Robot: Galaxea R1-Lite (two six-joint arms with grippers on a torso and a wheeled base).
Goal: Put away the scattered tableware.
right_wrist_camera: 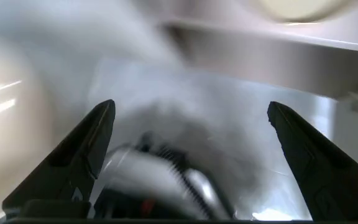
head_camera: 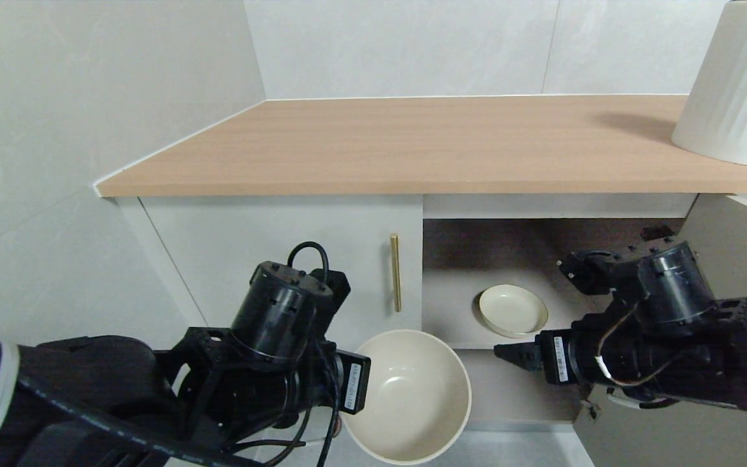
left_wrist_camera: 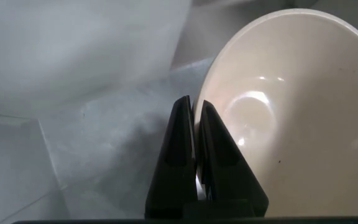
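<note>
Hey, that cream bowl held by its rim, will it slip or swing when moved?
Likely rigid: the bowl looks perfectly round though the left gripper pinches one spot of its rim. Its glossy inside suggests a slick surface, so it may pivot in that narrow pinch. Held off-centre, it could swing on quick moves.

left wrist sticker (head_camera: 352, 384), right wrist sticker (head_camera: 559, 359); print illegible
</note>
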